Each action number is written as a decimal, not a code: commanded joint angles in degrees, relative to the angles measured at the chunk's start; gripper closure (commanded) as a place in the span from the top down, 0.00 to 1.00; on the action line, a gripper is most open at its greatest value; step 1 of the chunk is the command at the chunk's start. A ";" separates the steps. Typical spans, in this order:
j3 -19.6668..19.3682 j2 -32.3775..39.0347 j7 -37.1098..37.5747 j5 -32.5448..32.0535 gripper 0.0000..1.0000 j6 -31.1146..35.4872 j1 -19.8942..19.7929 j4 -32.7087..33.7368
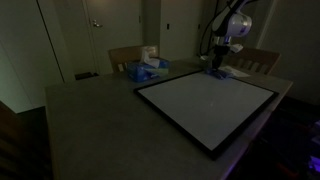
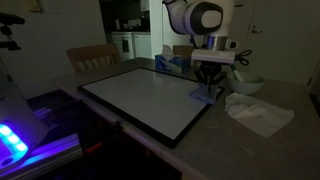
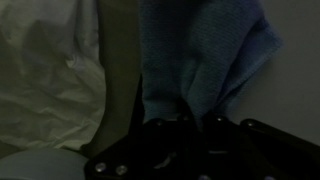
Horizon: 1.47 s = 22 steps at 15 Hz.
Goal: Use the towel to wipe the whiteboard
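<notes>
The whiteboard lies flat on the table, white with a thin black frame, seen in both exterior views. My gripper stands at the board's far edge, shut on the small blue-purple towel, which hangs down and touches the board's edge. In the wrist view the towel fills the upper middle, pinched between my gripper fingers at the bottom of the picture. The board's black frame runs beside the cloth.
A crumpled white sheet lies on the table beside the board. A blue tissue box with a white tissue sticking out sits at the table's back. A bowl stands near the arm. Chairs line the far side.
</notes>
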 commanded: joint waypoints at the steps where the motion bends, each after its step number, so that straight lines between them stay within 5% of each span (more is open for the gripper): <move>1: 1.39 1.42 1.07 -0.57 0.03 -0.68 -0.20 1.15; 10: 1.61 0.92 6.09 -1.09 0.03 -4.74 2.26 1.19; 22: 1.46 -0.18 18.78 0.27 0.03 -1.59 2.99 -1.53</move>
